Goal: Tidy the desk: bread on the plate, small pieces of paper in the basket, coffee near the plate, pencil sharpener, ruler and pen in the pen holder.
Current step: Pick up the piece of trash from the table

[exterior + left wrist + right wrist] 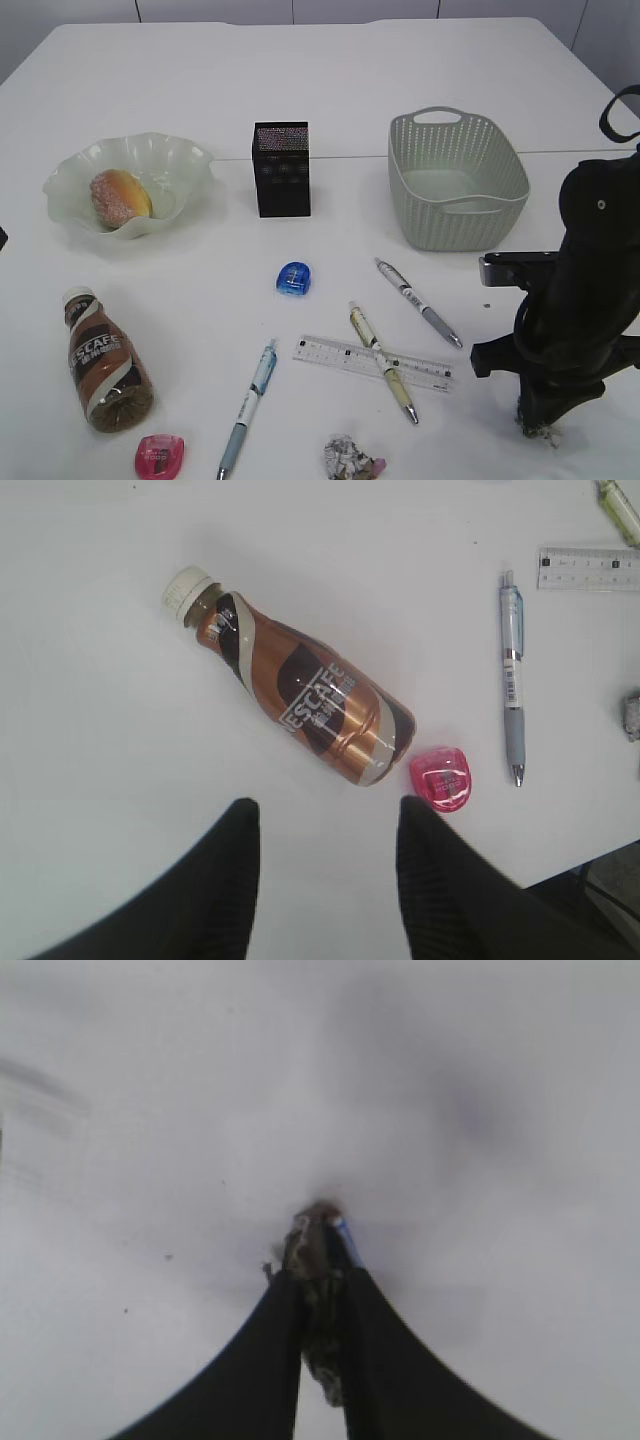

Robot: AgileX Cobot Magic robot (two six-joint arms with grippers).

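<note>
One scrap of paper (318,1260) is pinched tight between the jaws of the right gripper (320,1278), low over the desk (200,300). Left gripper (325,820) hangs with jaws apart, holding nothing. Just past them lie the coffee (300,700) and a pink sharpener (441,778).

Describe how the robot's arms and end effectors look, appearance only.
The right arm is matte black with bulky rounded housings, a small pale screw dot on its upper body and a black cable loop at the top. Each end effector, left and right, has two black fingers that broaden toward the base, with finely ribbed inner faces. No markings are readable.
</note>
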